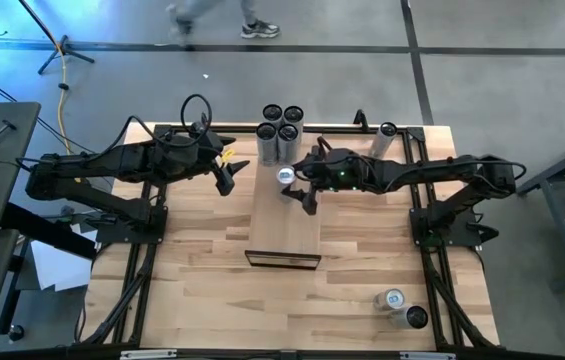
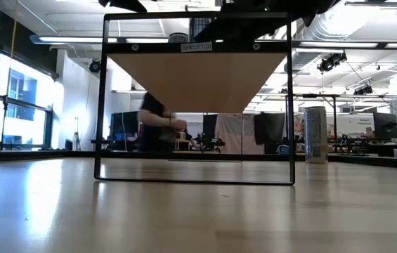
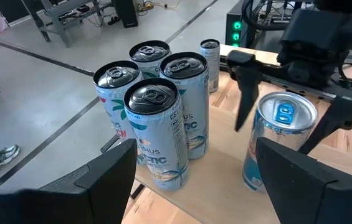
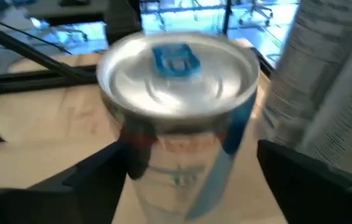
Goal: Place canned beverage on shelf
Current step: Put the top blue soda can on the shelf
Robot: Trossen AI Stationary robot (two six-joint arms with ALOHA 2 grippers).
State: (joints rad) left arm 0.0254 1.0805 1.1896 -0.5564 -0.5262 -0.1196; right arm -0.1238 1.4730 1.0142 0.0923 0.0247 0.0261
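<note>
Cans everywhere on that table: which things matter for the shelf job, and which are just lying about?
Job:
- blue-tab can, standing on the shelf
- right claw, open around it
- four-can cluster on shelf

Lying about:
- two cans at table corner
- lone can
- left claw, open, waiting

Bright ceiling striplights [image 2: 79, 40]; right wrist view motion-blurred; window [image 2: 15, 95] glare low view.
</note>
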